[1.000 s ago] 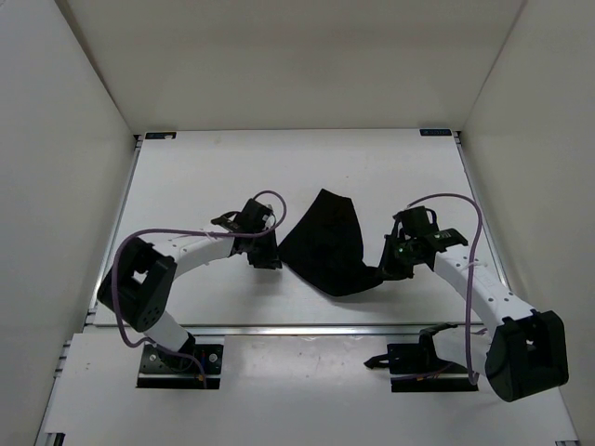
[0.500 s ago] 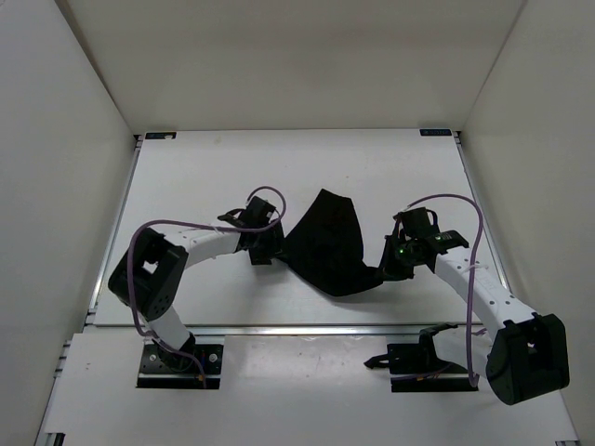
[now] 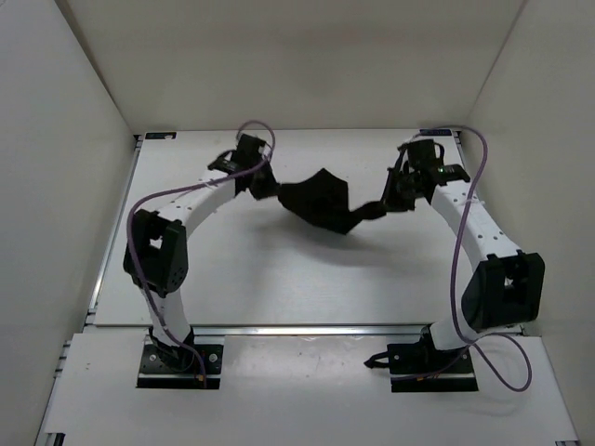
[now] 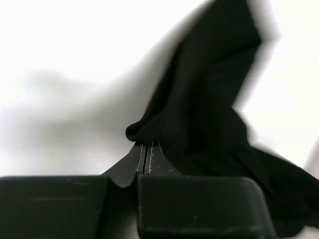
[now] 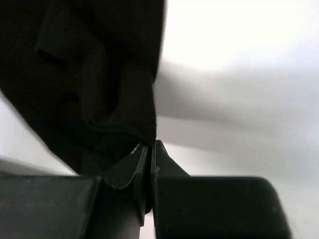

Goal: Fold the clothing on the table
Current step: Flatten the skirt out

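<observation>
The black clothing hangs stretched between my two grippers over the far half of the white table, sagging in the middle. My left gripper is shut on its left edge. In the left wrist view the jaws pinch a rolled hem, and the clothing spreads up and to the right. My right gripper is shut on the right end. In the right wrist view the gripper clamps a corner of the clothing, which fills the upper left.
White walls enclose the table at the back and both sides. A metal rail runs along the near edge, with the arm mounts on the lower board in front of it.
Both arms have swung away from the near edge toward the back of the table, carrying the clothing with them. The left gripper opened briefly and then shut on the left edge.
</observation>
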Tool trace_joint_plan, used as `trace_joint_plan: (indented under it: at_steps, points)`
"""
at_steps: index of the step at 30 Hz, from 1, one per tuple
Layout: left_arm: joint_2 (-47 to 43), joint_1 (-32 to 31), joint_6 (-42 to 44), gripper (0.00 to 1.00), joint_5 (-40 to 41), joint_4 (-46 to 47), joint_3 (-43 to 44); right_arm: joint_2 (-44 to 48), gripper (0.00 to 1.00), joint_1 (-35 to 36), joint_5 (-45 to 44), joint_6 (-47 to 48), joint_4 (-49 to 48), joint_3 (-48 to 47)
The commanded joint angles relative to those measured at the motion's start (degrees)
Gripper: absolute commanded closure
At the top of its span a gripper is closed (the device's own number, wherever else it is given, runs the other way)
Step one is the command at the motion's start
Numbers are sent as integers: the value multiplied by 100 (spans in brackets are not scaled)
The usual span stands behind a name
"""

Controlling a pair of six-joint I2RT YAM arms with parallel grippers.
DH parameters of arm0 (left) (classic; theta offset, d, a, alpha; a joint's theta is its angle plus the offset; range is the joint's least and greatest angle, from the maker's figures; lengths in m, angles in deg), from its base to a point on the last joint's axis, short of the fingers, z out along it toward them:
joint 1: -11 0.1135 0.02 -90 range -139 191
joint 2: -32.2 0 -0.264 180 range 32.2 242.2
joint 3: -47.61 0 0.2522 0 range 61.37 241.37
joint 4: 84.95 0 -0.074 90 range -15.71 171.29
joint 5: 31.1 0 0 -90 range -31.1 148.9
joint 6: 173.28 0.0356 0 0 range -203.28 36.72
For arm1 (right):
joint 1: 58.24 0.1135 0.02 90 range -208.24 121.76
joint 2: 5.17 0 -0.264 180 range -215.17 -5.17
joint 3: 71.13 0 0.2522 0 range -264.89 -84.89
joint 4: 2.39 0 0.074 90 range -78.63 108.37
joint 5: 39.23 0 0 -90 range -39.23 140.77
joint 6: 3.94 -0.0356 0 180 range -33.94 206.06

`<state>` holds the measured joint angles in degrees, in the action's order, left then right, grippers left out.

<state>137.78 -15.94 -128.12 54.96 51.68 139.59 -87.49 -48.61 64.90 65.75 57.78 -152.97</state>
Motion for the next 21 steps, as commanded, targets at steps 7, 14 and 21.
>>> trace_joint_plan:
  at_steps: [7,14,21]
  points:
    - [-1019,427,371,100,613,-1092,1947,-1119,98,-189,-578,239,-387,-2536]
    - [-1989,49,-815,100,-333,611,-1737,-1137,89,-470,-121,-25,-836,-1051]
    - [-1479,-1312,-1080,85,-387,693,-1819,-874,26,-848,-743,-86,-722,-391]
